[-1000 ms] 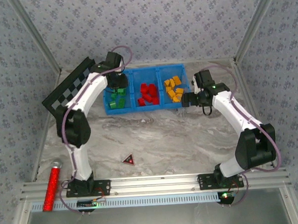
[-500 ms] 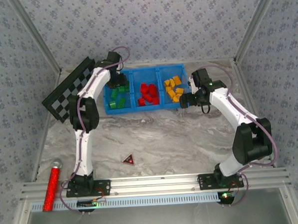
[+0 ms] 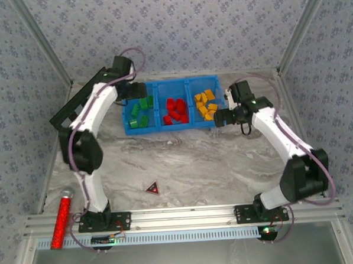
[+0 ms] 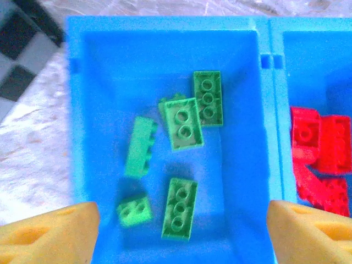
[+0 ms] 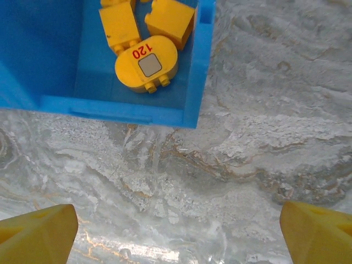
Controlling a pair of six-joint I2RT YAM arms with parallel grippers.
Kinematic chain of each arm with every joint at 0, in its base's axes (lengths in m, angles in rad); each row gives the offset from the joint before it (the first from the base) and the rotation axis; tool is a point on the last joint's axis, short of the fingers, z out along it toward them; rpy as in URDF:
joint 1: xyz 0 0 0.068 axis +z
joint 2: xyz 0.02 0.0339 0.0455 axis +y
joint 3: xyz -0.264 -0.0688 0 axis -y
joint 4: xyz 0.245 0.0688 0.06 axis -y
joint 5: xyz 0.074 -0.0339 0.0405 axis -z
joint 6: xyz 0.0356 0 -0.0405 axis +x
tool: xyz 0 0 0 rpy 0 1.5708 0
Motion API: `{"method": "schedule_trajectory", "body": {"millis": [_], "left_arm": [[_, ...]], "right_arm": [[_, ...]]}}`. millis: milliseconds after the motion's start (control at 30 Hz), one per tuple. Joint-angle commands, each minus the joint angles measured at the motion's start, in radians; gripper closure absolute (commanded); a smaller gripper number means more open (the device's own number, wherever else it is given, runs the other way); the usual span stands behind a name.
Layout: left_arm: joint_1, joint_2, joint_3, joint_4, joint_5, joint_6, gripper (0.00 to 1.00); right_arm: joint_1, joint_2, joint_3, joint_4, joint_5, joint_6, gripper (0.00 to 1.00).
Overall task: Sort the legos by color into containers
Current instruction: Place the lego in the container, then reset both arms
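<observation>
From above, the blue bin (image 3: pixel 160 130) sits at the far middle of the marble table (image 3: pixel 190 161). Its three compartments hold green legos (image 3: pixel 140 114) on the left, red legos (image 3: pixel 175 110) in the middle and yellow legos (image 3: pixel 206 105) on the right. The left gripper (image 3: pixel 135 91) hangs over the far end of the green compartment, and the right gripper (image 3: pixel 219 117) is just beside the bin's near right corner. A checkerboard (image 3: pixel 74 106) stands left of the bin, partly crossed by the left arm. A dark triangle (image 3: pixel 151 187) and a red cylinder (image 3: pixel 61 219) lie well apart, nearer the bases.

The left wrist view makes out six studded green legos (image 4: pixel 183 124) lying loose, one on its side, with red legos (image 4: pixel 322 148) past the divider. Its fingers (image 4: pixel 49 231) are spread wide, holding nothing.

In the right wrist view, the yellow legos include a rounded piece (image 5: pixel 146 64) marked "120", tucked into the bin's corner. The fingers (image 5: pixel 36 234) are spread wide and empty over bare marble
</observation>
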State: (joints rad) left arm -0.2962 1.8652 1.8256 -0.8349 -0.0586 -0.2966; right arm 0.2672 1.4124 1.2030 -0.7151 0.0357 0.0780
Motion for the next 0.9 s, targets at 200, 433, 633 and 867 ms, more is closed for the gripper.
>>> {"method": "schedule_trajectory", "body": {"millis": [200, 433, 633, 867], "left_arm": [[0.161, -0.593, -0.858, 0.605, -0.268, 0.094, 0.01], [0.208, -0.632, -1.273, 1.061, -0.395, 0.166, 0.01], [0.239, -0.441, -1.394, 1.528, -0.303, 0.237, 0.01], [0.31, -0.33, -1.445, 1.712, -0.104, 0.221, 0.01]], "right_arm": [[-0.042, -0.381, -0.51, 0.524, 0.136, -0.004, 0.0], [-0.078, -0.489, -0.762, 0.839, 0.231, 0.005, 0.0], [-0.143, -0.434, -0.846, 1.032, 0.197, -0.01, 0.0], [-0.196, -0.321, -0.907, 1.249, 0.139, -0.092, 0.0]]}}
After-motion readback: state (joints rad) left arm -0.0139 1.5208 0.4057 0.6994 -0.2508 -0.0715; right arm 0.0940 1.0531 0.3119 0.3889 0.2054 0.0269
